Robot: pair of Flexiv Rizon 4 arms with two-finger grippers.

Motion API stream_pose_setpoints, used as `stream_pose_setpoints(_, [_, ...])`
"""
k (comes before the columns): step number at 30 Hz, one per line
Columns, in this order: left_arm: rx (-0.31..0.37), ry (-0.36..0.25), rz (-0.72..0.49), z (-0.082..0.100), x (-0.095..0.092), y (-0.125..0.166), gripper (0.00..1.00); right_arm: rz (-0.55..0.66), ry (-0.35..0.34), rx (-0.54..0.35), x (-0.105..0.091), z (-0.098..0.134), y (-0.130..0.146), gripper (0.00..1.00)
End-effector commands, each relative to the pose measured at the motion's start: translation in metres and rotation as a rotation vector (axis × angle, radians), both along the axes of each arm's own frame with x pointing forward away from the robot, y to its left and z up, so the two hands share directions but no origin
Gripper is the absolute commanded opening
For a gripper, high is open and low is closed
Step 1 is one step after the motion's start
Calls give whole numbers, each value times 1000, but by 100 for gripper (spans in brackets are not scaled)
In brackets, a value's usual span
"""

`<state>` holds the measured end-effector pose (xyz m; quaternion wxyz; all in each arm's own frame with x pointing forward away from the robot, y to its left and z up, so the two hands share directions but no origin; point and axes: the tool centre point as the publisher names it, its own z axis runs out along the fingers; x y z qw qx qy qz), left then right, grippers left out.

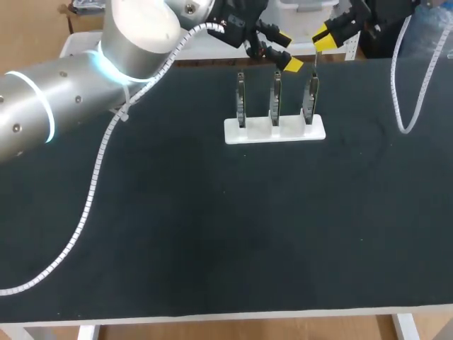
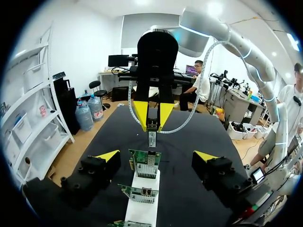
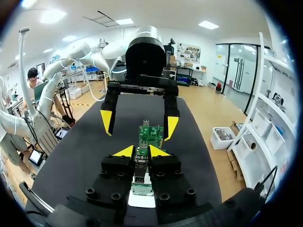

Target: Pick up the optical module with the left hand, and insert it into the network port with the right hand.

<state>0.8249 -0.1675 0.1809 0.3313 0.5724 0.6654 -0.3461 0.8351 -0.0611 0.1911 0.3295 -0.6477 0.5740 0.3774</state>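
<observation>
Your right gripper [image 3: 140, 152] clamped on slim silver optical module [image 2: 152, 137] over green network card [image 2: 145, 164], left gripper [image 2: 156, 156] splayed wide opposite.

3 cards [image 1: 275, 99] in row on stand [image 1: 274, 130]; L hand [image 2: 156, 156] above/behind row, R hand [image 3: 140, 152] w/ module [image 2: 152, 125] over right-end card

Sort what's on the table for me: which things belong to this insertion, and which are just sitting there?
Job: optical module in right hand; rightmost card below it; open left hand; white holder.
Idle (head view): middle card; leftmost card.
</observation>
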Motion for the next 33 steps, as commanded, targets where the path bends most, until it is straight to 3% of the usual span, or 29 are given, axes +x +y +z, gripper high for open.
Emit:
stream_pose_setpoints(1, [3, 2, -5, 0, 3, -1, 100, 947, 545, -60, 8, -2, -1, 0])
stream_pose_setpoints(33, [3, 2, -5, 0, 3, -1, 100, 990, 593, -51, 9, -17, 0, 0])
